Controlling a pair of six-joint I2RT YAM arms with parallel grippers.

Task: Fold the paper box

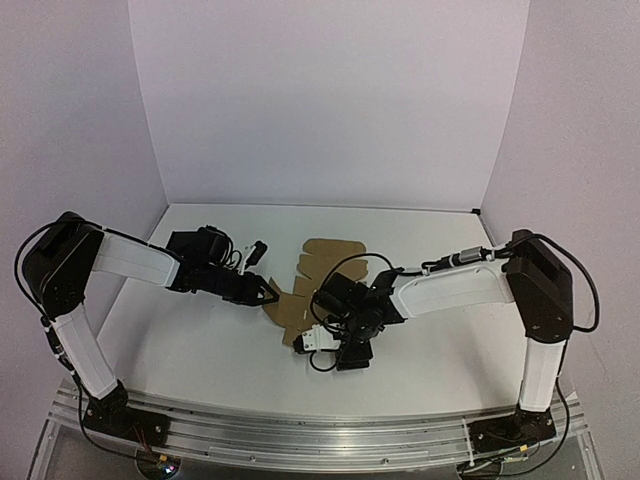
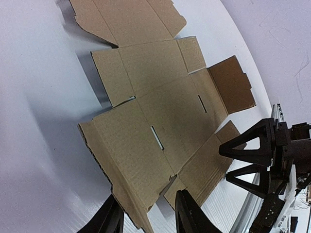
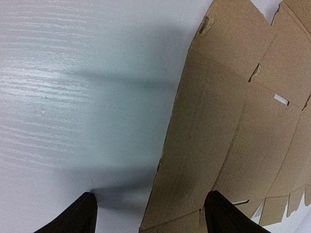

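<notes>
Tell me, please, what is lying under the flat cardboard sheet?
Only the white table shows around the cardboard sheet and through its narrow slots. The sheet lies open on it. Anything directly beneath the cardboard is covered and cannot be seen.

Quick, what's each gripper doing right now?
Left gripper: open, a corner of the paper box between its fingers, not clamped.
Right gripper: open, over the paper box's edge, holding nothing.

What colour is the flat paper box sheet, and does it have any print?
The paper box is plain brown cardboard with no print. It shows best in the left wrist view.
</notes>
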